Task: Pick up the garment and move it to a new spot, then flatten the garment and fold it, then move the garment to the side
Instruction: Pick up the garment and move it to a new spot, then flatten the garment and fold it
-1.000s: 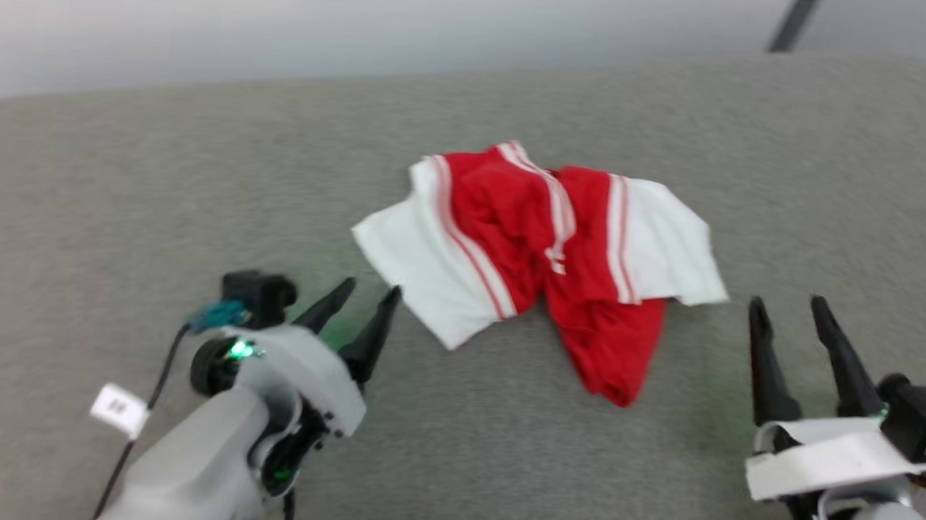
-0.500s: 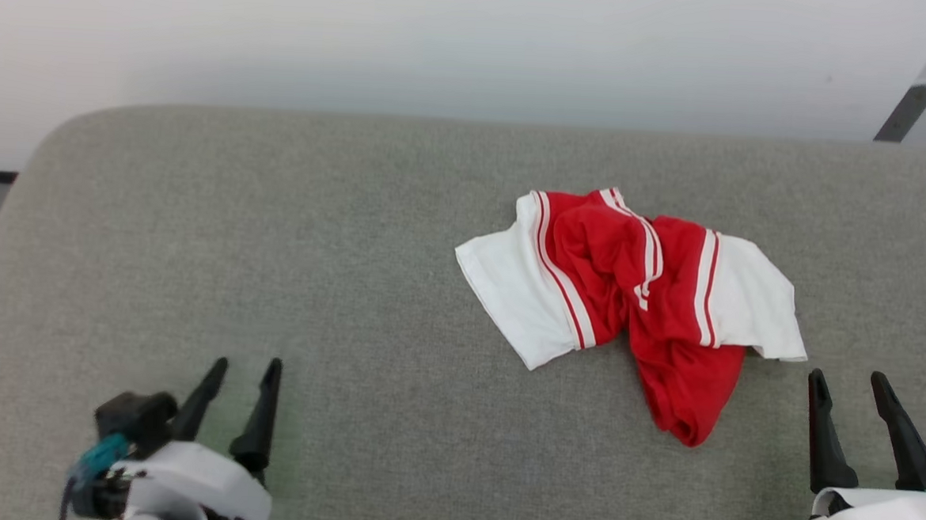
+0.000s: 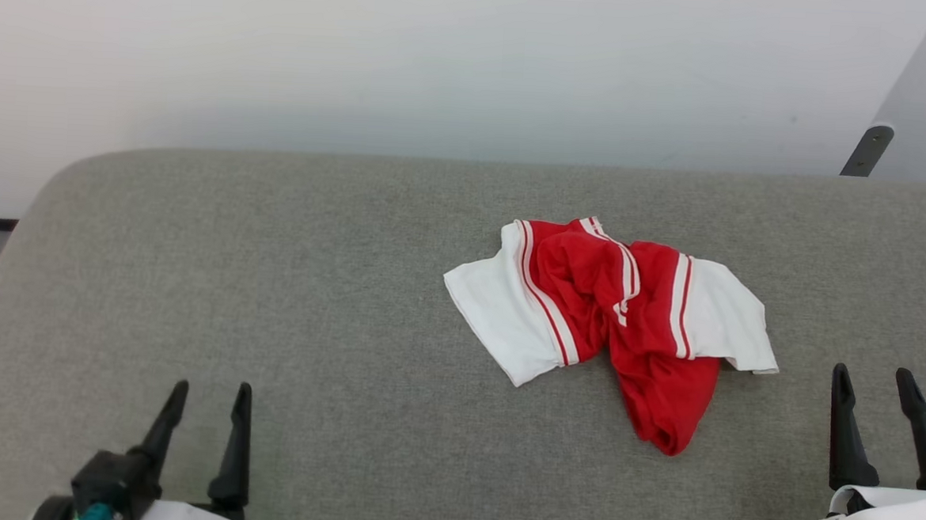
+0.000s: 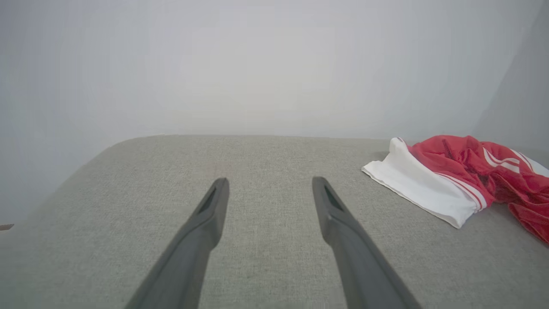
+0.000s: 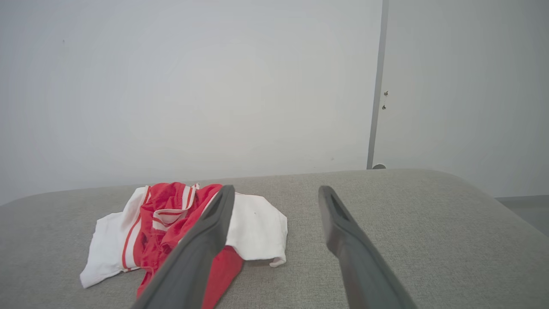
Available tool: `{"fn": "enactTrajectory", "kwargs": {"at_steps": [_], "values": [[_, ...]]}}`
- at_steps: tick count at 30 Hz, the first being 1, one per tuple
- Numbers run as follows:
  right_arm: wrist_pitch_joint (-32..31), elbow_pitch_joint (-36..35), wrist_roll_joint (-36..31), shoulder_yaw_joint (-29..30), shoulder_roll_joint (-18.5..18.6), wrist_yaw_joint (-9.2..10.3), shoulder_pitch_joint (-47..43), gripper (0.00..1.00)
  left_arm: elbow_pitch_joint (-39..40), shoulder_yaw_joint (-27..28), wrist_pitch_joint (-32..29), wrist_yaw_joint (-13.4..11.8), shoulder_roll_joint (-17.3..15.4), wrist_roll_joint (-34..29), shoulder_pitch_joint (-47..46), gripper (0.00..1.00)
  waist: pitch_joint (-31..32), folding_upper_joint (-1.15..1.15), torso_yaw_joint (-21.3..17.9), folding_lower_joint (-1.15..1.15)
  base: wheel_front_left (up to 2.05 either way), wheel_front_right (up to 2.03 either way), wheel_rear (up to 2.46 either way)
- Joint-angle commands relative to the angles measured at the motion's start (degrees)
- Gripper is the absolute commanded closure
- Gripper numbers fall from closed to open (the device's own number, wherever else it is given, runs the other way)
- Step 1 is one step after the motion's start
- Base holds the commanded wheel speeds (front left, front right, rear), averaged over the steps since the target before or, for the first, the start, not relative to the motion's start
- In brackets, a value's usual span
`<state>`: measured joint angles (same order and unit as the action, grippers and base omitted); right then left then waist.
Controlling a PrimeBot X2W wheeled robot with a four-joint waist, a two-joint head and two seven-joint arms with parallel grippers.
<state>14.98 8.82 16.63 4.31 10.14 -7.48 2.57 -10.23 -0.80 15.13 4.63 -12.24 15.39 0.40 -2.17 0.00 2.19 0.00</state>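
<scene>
Now the garment lies crumpled on the grey cushion, its red body seemingly bunched between white sleeves. The left gripper and right gripper are spread wide, empty.

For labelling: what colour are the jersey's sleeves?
White sleeves, with red stripes where they meet the red body; clearest in head view.

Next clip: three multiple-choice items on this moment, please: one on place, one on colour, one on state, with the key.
1. In the head view, the garment lies on the grey surface:
A. right of centre
B. at the far left edge
C. hanging over the near edge

2. Its sleeves are:
A. black
B. white
C. blue

3. The left gripper and right gripper are:
A. both open, clear of the garment
B. both shut on the garment
C. left shut on a sleeve, right open

Key: A, it sits nearer the right gripper; B, white flanks the red body; A, fingers stand apart over bare surface.
</scene>
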Motion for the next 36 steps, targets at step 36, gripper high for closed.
{"fn": "enactTrajectory", "kwargs": {"at_steps": [36], "values": [[0.3, -0.2, 1.6, -3.1, -5.3, -0.02, 6.6, 0.00, -20.5, -16.1, -46.9, 2.8, -8.2, 18.8, -38.4, 0.00, -11.2, 0.00, -13.1, 0.00, 0.00, 0.00, 0.00]]}}
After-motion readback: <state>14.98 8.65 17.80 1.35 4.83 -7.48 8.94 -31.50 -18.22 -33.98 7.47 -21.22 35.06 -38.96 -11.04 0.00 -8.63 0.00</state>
